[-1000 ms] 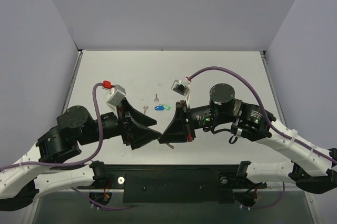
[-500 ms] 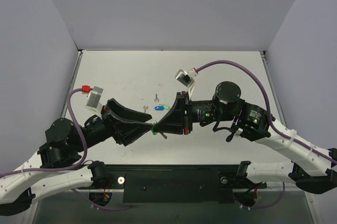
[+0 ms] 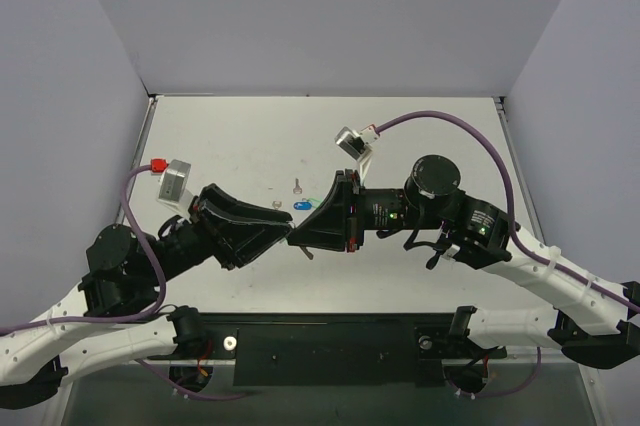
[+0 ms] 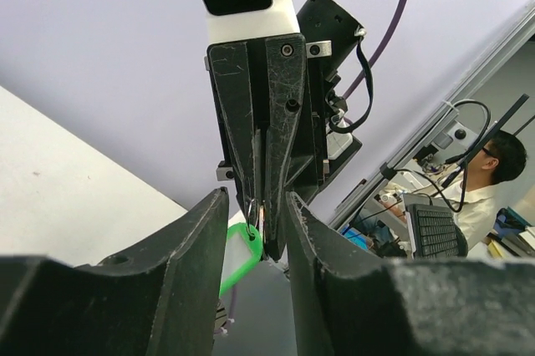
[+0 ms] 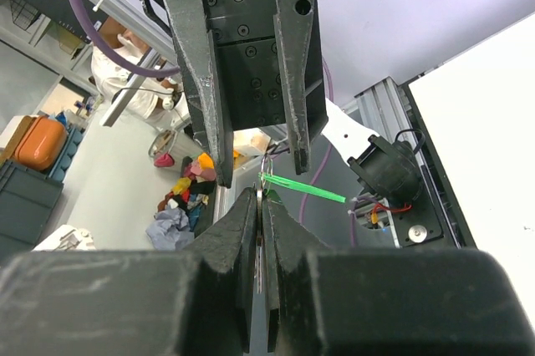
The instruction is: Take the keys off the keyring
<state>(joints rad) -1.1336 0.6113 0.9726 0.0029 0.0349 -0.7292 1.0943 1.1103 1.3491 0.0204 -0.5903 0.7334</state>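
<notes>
Surface (image 3: pixel 420 126): blue key (image 3: pixel 302 206) and a bare key (image 3: pixel 297 185) lie loose.
Right hand (image 5: pixel 261 201): fingers together, pinching the ring (image 4: pixel 254 204) aloft.
Left hand (image 3: pixel 287 228): fingers apart around the green key (image 4: pixel 241 251); it would do best to close squarely on the head, then slide it round the ring.

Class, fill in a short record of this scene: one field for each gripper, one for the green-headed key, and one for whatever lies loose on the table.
left gripper: open, its fingers either side of the right gripper's tip
right gripper: shut on the keyring
green-headed key: at the keyring, in the gap between the left gripper's fingers
loose on the table: blue-headed key, bare silver key, second silver key
</notes>
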